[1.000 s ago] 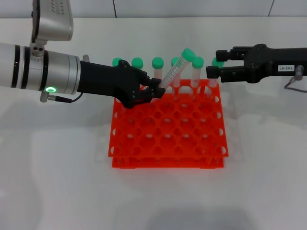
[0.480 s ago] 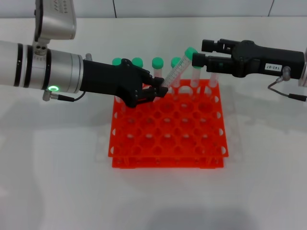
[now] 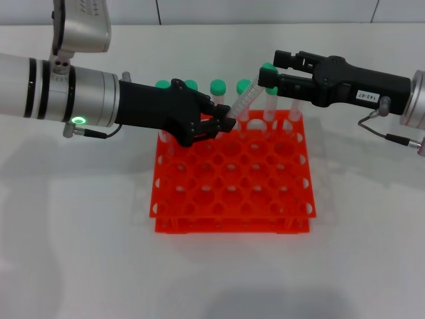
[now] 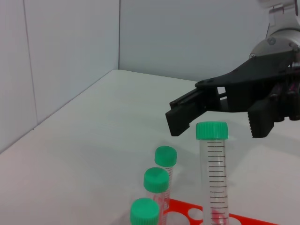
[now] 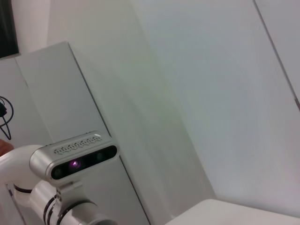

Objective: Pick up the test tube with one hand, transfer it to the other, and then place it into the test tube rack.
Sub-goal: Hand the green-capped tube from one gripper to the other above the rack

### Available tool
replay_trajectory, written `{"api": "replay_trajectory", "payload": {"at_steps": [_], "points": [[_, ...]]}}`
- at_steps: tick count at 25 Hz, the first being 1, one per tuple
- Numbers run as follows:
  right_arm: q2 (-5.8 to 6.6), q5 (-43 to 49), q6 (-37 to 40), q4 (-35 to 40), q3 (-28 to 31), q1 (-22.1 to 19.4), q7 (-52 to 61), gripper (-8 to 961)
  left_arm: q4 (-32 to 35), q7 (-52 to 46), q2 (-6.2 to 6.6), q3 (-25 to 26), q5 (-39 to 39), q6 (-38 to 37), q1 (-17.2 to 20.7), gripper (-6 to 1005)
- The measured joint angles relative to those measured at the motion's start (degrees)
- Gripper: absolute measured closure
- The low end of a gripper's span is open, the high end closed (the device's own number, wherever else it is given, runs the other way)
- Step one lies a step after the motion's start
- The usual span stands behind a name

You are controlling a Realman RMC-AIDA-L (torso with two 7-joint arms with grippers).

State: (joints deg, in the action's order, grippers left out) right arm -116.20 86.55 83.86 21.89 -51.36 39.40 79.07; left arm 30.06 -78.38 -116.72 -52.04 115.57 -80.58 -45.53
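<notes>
Head view: left end effector (image 3: 222, 124) grips tilted test tube (image 3: 247, 100); right end effector (image 3: 273, 74) spread around cap.

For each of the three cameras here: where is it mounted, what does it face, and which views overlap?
Head view: looks down on the rack; left gripper holds the test tube tilted, right gripper at its cap.
Left wrist view: faces along the held test tube to the right gripper, jaws open.
Right wrist view: faces walls and the robot's head camera.
Head and left wrist views share tube and right gripper.
</notes>
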Motion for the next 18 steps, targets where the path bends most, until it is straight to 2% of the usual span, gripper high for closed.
{"api": "replay_trajectory", "payload": {"at_steps": [18], "points": [[0.02,-5.2,-0.3,-6.4,-1.0,1.6,-6.6,221,0.0,-0.1,-0.55,-0.2,0.0,0.8,-0.4,808]]}}
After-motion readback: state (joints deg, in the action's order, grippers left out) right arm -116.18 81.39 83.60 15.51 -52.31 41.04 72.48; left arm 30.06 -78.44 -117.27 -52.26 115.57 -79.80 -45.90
